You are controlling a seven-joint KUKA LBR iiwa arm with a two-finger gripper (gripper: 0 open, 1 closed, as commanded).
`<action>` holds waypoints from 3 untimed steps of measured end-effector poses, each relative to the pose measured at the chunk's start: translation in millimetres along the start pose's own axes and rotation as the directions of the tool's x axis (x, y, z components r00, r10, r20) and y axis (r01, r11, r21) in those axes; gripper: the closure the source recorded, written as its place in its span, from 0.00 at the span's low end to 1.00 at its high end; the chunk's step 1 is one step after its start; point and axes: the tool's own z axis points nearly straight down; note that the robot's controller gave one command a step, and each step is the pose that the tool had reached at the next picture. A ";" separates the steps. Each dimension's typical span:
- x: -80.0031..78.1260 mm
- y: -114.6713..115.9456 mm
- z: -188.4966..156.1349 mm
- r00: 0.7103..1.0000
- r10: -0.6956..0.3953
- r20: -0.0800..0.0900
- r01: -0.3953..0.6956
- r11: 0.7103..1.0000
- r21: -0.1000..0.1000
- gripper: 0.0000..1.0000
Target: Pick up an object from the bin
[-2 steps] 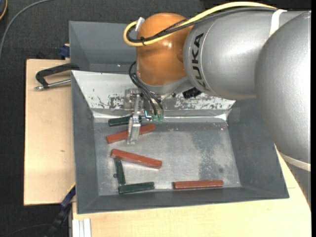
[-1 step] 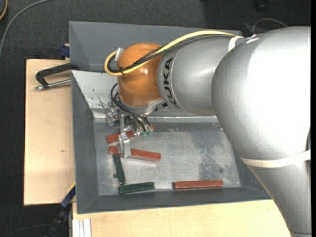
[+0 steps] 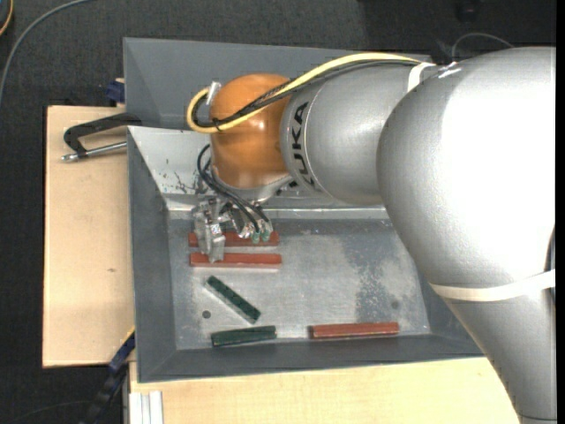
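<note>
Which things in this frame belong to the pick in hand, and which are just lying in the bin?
In hand:
gripper, low at the left of the bin
red bar beneath it
second red bar just behind

Lying about:
tilted green bar, mid-floor
level green bar, at the near wall
lone red bar, at the near wall

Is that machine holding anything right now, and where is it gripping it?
Can't tell. The gripper is low over the left end of a red bar, but no grip shows.
</note>
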 end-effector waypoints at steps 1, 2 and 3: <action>2.4 -0.5 3.4 1.000 0.000 -0.007 0.000 1.000 0.001 0.00; 0.6 0.1 1.1 1.000 0.000 0.000 0.000 1.000 -0.001 1.00; 2.8 -0.6 4.0 1.000 0.000 -0.007 0.000 1.000 0.001 0.00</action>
